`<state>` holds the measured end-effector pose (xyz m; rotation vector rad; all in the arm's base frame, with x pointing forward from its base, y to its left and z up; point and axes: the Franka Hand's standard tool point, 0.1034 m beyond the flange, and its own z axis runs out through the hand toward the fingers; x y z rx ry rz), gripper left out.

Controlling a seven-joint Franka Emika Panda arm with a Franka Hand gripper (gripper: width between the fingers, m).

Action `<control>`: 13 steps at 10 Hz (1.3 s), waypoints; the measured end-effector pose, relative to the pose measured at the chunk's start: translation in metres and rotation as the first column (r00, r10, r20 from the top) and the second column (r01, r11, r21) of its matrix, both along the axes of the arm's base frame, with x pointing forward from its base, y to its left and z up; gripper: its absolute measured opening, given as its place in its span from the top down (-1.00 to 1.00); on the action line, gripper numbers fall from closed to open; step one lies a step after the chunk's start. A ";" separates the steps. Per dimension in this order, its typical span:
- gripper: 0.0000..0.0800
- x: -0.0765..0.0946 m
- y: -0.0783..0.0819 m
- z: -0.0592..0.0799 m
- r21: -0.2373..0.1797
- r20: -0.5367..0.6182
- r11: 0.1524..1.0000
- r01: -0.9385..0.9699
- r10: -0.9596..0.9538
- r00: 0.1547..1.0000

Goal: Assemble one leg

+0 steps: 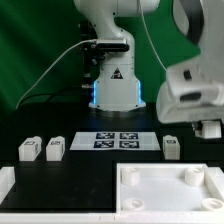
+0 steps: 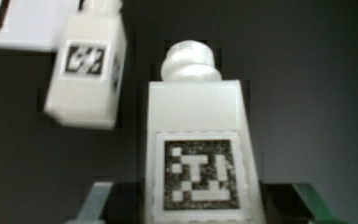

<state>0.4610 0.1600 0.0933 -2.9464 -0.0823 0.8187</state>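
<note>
In the wrist view a white leg (image 2: 197, 140) with a black-and-white tag and a rounded peg at its far end sits between the jaws of my gripper (image 2: 208, 207). The dark pads press on both its sides, so the gripper is shut on it. In the exterior view the gripper (image 1: 208, 129) hangs at the right, just above the table, and the held leg is mostly hidden by the hand. A second leg (image 2: 87, 75) lies beside the held one, apart from it. This second leg (image 1: 171, 147) lies on the table close to the gripper.
Two more legs (image 1: 28, 150) (image 1: 55, 150) lie at the exterior view's left. The marker board (image 1: 117, 140) lies mid-table before the robot base (image 1: 115, 85). A large white panel (image 1: 165, 195) with raised corner holes fills the front right. A white edge (image 1: 5, 185) shows at the front left.
</note>
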 end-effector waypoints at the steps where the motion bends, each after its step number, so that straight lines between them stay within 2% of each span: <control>1: 0.27 0.003 -0.003 0.017 0.000 0.086 1.000 0.002 -0.002 0.996; 3: 0.27 0.007 -0.001 0.010 0.018 0.299 1.000 0.018 -0.023 0.954; 4: 0.27 0.007 -0.001 0.012 0.023 0.356 1.000 0.020 -0.027 0.934; 5: 0.27 0.017 -0.003 0.015 0.041 0.456 0.999 0.003 -0.022 0.890; 7: 0.27 0.072 -0.030 0.061 0.060 0.585 0.997 -0.053 0.008 0.811; 8: 0.27 0.099 -0.032 0.077 0.067 0.688 0.997 -0.049 -0.011 0.725; 9: 0.27 0.113 -0.032 0.087 0.074 0.773 0.996 -0.043 -0.030 0.634; 11: 0.27 0.104 -0.035 0.080 0.077 0.866 0.996 -0.039 -0.048 0.498; 12: 0.27 0.108 -0.037 0.084 0.088 0.924 0.996 -0.034 -0.069 0.375; 13: 0.27 0.102 -0.037 0.075 0.094 0.941 0.995 -0.032 -0.078 0.330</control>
